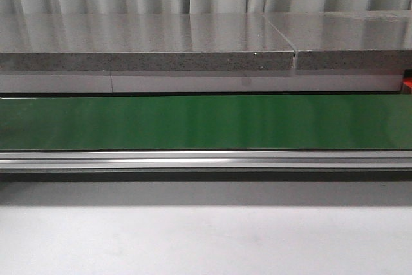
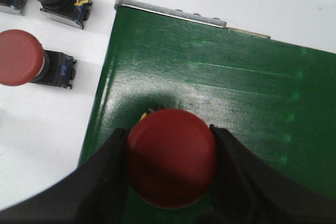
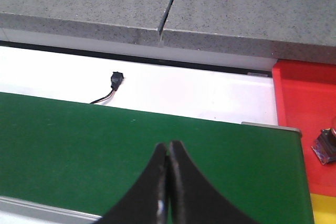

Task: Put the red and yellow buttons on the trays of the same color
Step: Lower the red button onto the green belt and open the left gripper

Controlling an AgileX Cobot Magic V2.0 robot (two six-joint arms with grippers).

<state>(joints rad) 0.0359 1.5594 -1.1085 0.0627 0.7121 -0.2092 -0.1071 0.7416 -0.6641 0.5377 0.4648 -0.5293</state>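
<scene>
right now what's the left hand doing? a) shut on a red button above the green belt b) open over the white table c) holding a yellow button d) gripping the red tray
a: in the left wrist view the left hand has both fingers pressed against the sides of a red button, with the green belt beneath it.
</scene>
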